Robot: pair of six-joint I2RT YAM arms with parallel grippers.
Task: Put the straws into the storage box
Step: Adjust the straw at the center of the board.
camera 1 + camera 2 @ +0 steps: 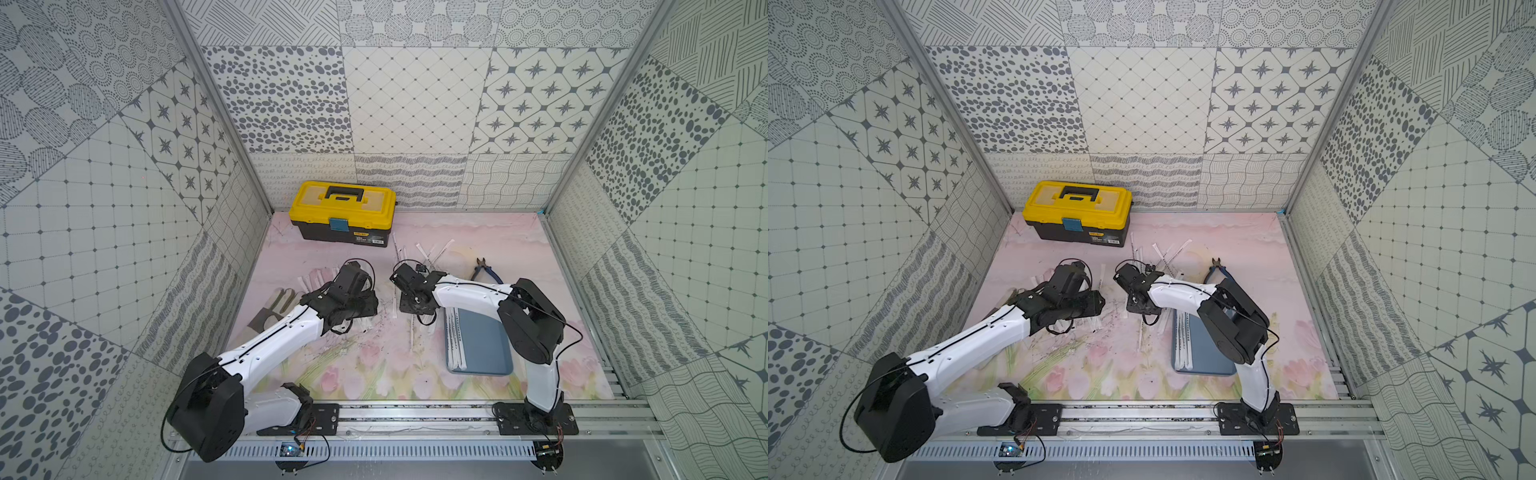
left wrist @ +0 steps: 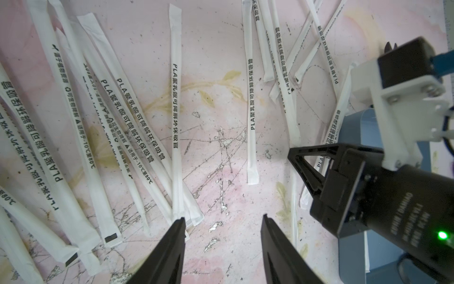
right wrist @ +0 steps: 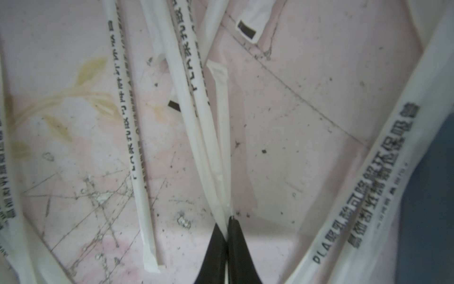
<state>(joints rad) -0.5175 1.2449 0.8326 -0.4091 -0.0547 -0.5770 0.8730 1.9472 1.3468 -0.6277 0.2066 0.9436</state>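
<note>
White paper-wrapped straws [image 3: 211, 159] are pinched in the right claw [image 3: 227, 226] over the pink table [image 3: 294, 123], while the left claw [image 2: 223, 217] hangs released and empty.

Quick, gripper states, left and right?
Left gripper: open, holding nothing.
Right gripper: shut on a straw.

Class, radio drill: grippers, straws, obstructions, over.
Right gripper shut on white paper-wrapped straws. Left gripper open, empty. Blue-grey plastic tray holds some. Blue-handled pliers beyond tray.
</note>
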